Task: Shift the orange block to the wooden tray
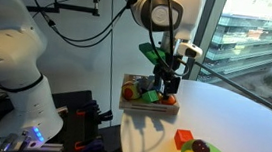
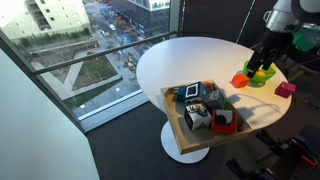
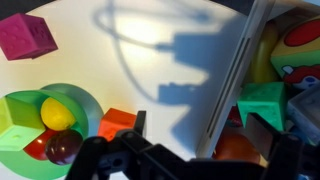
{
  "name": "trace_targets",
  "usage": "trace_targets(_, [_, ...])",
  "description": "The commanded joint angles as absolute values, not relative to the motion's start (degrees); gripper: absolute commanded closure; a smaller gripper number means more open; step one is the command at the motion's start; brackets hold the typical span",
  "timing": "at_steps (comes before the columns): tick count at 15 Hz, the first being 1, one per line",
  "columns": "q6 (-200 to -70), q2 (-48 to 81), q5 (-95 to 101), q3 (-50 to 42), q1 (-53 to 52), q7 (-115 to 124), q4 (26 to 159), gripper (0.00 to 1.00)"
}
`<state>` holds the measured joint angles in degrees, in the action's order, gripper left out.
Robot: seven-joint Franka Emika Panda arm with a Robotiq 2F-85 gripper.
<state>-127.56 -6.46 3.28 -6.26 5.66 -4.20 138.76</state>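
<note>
In the wrist view, the orange block (image 3: 118, 122) is seen lower left of centre, on the table beside the green plate (image 3: 90, 105) and outside the wooden tray (image 3: 235, 80) at right. The gripper (image 3: 195, 150) is held empty with jaws spread, presumably for a pick. Bare tabletop is seen between block and tray; the low rim must be cleared.

The 1 arm (image 1: 15, 64) stands on a bulky white base well apart from the wooden tray (image 1: 149, 107) and arches over toward it. Its last links drop steeply from above. The white wrist (image 1: 162, 13) carries a green part just above the gripper (image 1: 162, 86). The gripper points straight down and hangs in the air, clear of the surface, near the tray's edge. In the wrist view the 2 dark fingers (image 3: 105, 155) are spread wide with nothing between them.
</note>
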Motion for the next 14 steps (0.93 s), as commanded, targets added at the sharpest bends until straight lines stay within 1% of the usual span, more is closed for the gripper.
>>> trace_targets(1, [-127.4, -4.1, 2.7, -6.7, 6.1, -5.0, 137.2, 0.00])
trace_targets(14, [-135.6, 5.3, -0.8, -8.1, 7.6, -6.3, 133.5, 0.00])
